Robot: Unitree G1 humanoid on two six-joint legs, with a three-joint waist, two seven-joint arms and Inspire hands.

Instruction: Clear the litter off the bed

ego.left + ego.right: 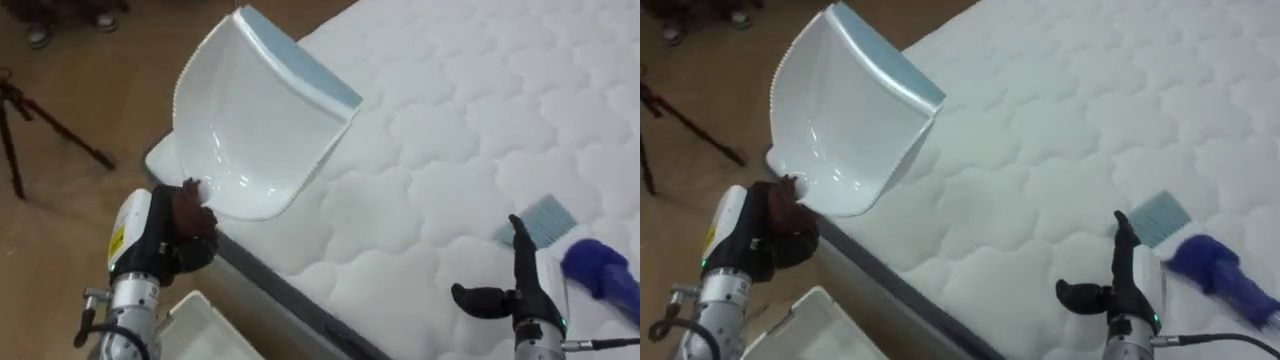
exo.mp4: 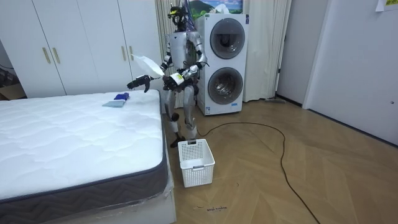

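Note:
A white dustpan (image 1: 255, 120) with a pale blue rim is held up, tilted, over the corner of the white quilted mattress (image 1: 470, 100). My left hand (image 1: 185, 230) is shut on its handle at the lower left. A brush (image 1: 590, 265) with a blue handle and light blue bristles lies on the mattress at the right. Just left of the brush, my right hand (image 1: 520, 285) hovers open with straight fingers and the thumb spread, holding nothing. In the room view I stand at the bed's far corner with the dustpan (image 2: 149, 65) raised and the brush (image 2: 117, 99) on the bed.
A white plastic basket (image 2: 196, 162) stands on the wooden floor by the bed's corner, and it is below my left hand (image 1: 205, 330). Stacked washing machines (image 2: 224, 59) and white wardrobes (image 2: 74, 43) are behind me. A tripod (image 1: 30, 120) stands on the floor at the left.

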